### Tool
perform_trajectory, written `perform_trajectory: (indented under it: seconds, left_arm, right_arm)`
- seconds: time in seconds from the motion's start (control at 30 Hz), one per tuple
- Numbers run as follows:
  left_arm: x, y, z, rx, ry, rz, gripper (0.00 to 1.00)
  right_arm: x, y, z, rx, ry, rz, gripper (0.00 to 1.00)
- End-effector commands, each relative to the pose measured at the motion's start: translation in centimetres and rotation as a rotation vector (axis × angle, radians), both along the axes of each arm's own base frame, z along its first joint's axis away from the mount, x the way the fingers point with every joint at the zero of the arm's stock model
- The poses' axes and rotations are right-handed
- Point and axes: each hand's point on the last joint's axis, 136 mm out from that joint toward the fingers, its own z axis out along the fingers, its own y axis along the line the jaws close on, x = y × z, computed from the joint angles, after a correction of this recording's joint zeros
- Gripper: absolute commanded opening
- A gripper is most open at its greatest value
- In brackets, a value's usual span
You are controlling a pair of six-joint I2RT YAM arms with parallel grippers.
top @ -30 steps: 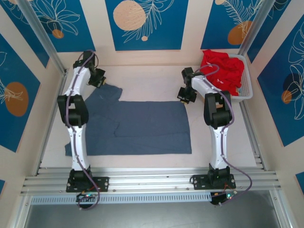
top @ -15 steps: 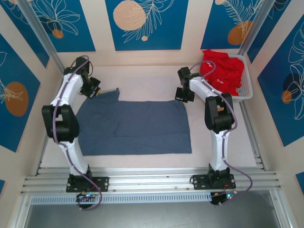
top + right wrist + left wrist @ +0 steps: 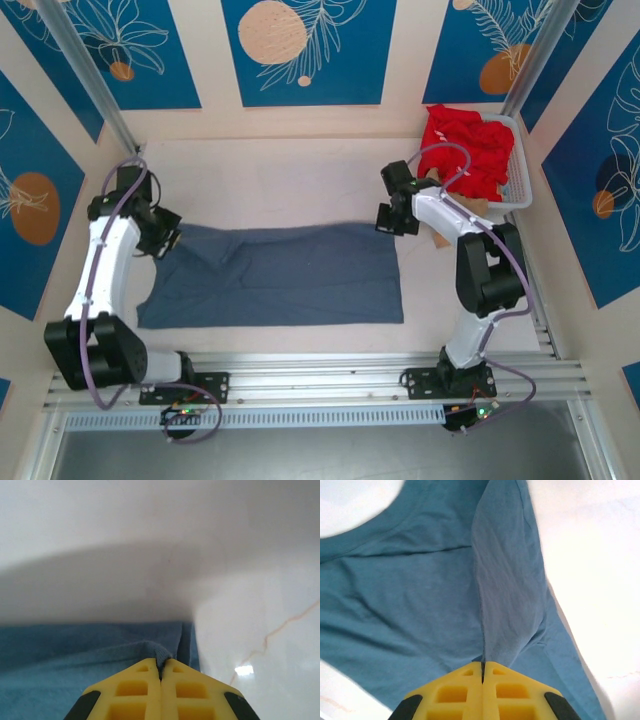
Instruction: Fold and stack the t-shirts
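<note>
Pale table point(image 3: 300, 170) stretches beyond the blue-grey t-shirt point(image 3: 290, 275), left hand point(image 3: 483, 666) and right hand point(image 3: 161, 663) clamping its far edge.

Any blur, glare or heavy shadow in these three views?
Top external: evenly lit; only the far edge of the blue-grey t-shirt looks smeared. Left wrist: cloth sharp, table washed out white. Right wrist: broad soft shadow on the table above the shirt, one small glare spot at right.

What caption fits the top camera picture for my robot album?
Left gripper and right gripper pinch the blue-grey t-shirt by its far corners, red t-shirts heaped in the white basket.
</note>
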Motion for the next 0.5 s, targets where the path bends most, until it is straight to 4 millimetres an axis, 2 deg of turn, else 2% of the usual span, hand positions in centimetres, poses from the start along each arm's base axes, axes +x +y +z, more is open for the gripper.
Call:
perform_trajectory:
  seconds: [0.0, 0.17, 0.47]
  left_arm:
    - [-3.0, 0.5, -0.4, 0.017, 0.056, 0.009, 0.00]
    - [-5.1, 0.4, 0.0, 0.014, 0.066, 0.037, 0.00]
    - [-7.9, 0.5, 0.7, 0.037, 0.093, 0.047, 0.00]
  right_arm:
    - [-1.3, -0.3, 0.7, 0.004, -0.018, -0.003, 0.00]
    - [-3.5, -0.2, 0.5, -0.011, 0.006, 0.013, 0.00]
    - [-6.1, -0.4, 0.1, -0.048, 0.040, 0.025, 0.00]
